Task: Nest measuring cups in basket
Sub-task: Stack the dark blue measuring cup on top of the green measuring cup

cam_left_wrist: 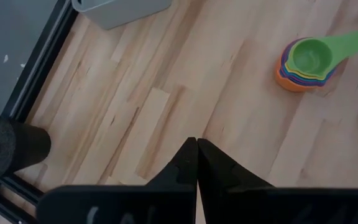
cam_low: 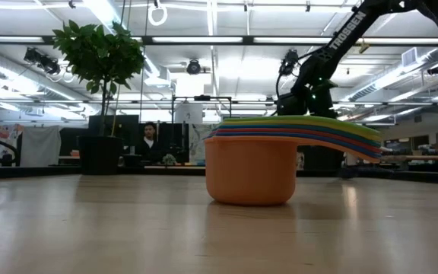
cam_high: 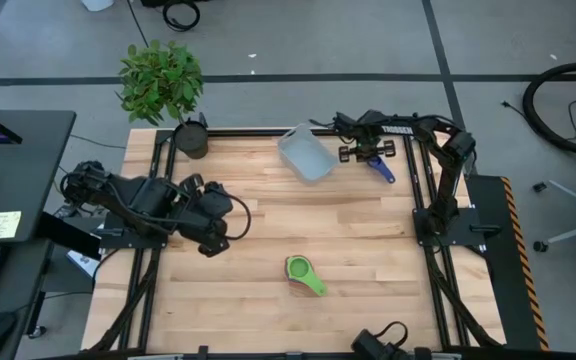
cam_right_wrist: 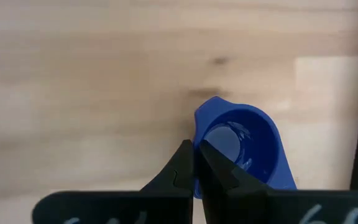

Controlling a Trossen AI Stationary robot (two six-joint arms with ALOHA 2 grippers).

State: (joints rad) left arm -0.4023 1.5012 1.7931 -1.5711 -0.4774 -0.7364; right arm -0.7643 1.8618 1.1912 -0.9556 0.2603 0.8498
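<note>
Left gripper [cam_high: 211,243] closed empty, parked left. Nested measuring cups [cam_high: 303,272] near centre, outside the basket [cam_high: 305,153] at far centre. Right gripper [cam_right_wrist: 195,171] pinched on the blue cup [cam_right_wrist: 241,149] rim, right of basket. Thin rim grip: likely slip or twist mid-carry.

A leafy potted plant [cam_high: 162,82] in a dark round pot [cam_high: 192,138] stands at the wooden table's [cam_high: 268,230] far corner, well beyond the left pincer. Left of that pincer sits a dark desk [cam_high: 18,170] bearing a yellow sticky note [cam_high: 4,224]. A person [cam_low: 150,137] sits far behind the table.
</note>
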